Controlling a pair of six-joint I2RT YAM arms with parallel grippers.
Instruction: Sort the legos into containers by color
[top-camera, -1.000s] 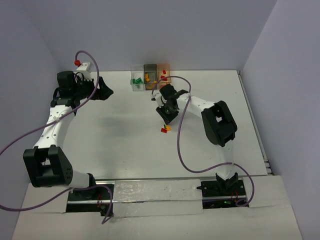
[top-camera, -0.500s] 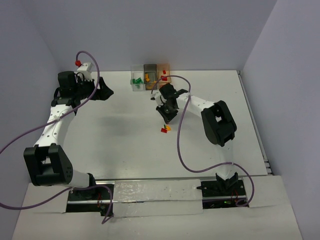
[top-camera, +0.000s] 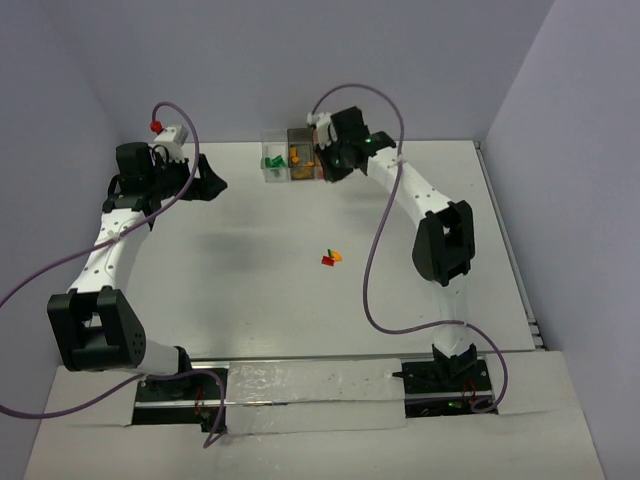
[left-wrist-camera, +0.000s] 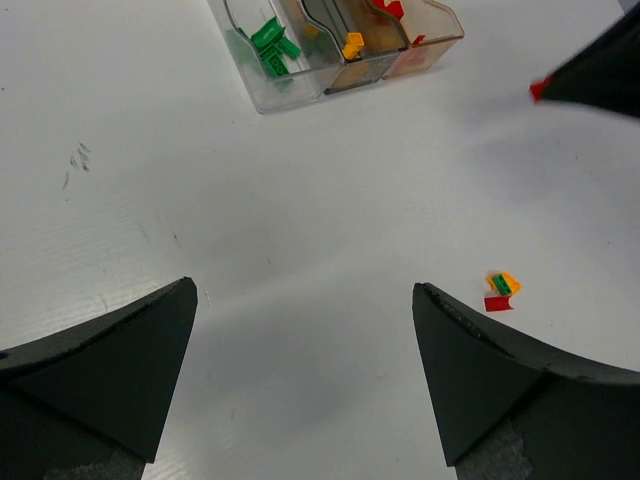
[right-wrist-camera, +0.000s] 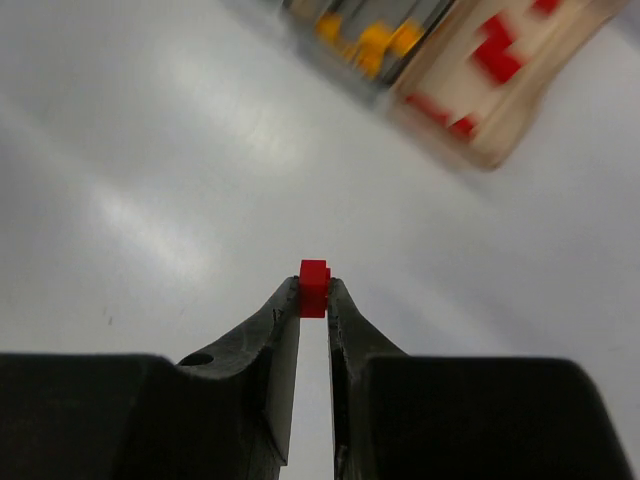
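The right gripper (right-wrist-camera: 314, 303) is clamped narrow on a red lego (right-wrist-camera: 314, 286) and held above the desk near its far edge, close to the orange-tinted container (right-wrist-camera: 530, 100) (red bricks (right-wrist-camera: 497, 55) lie inside it). The left gripper (left-wrist-camera: 305, 370) stands wide and holds nothing, toward the far-left corner. Three loose legos (top-camera: 331, 258), red, green and orange, lie clustered mid-desk.
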